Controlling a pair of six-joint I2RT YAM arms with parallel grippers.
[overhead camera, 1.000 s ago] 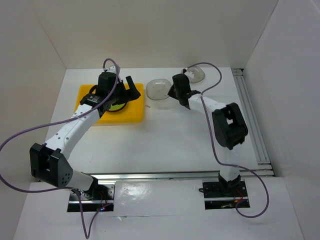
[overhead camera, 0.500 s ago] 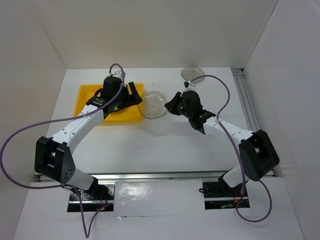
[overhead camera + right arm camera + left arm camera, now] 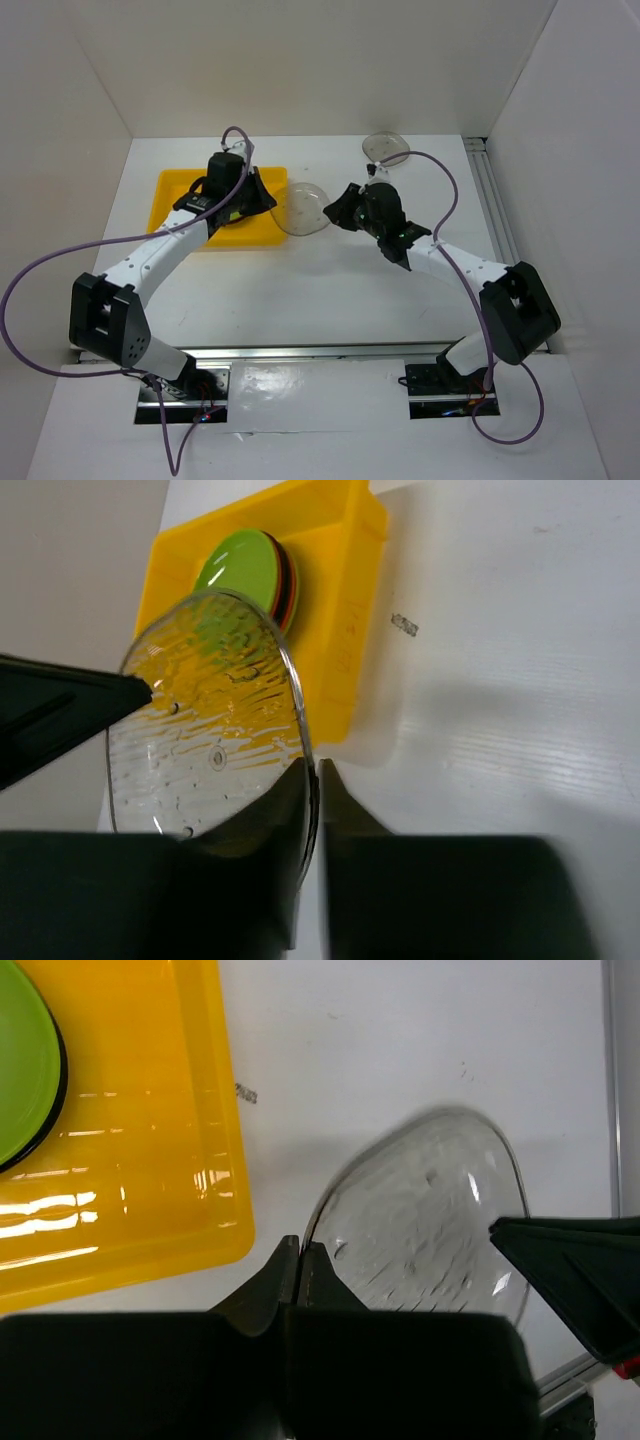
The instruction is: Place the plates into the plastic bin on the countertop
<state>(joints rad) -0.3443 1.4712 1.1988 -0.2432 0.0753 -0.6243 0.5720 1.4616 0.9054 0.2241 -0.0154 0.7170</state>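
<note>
Beside bin (image 3: pixel 170 205), clear plate (image 3: pixel 303 208), seemingly pinched by tools (image 3: pixel 301 1258) (image 3: pixel 312 780)

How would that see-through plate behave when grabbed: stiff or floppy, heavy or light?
Probably stiff: the clear plate looks unbent though held only at its rim by the left pincer and right pincer. Likely light, since thin edge grips carry it. Glossy, so perhaps slippery.

White counter (image 3: pixel 330 285), walls on three sides. Yellow bin (image 3: pixel 165 200) sits flat on it, back-left. One clear plate (image 3: pixel 386 148) rests at the back edge, right of centre, well apart from the bin. Small dark speck (image 3: pixel 245 1092) on the surface just beside the bin. Metal rail (image 3: pixel 505 240) runs along the right edge.
</note>
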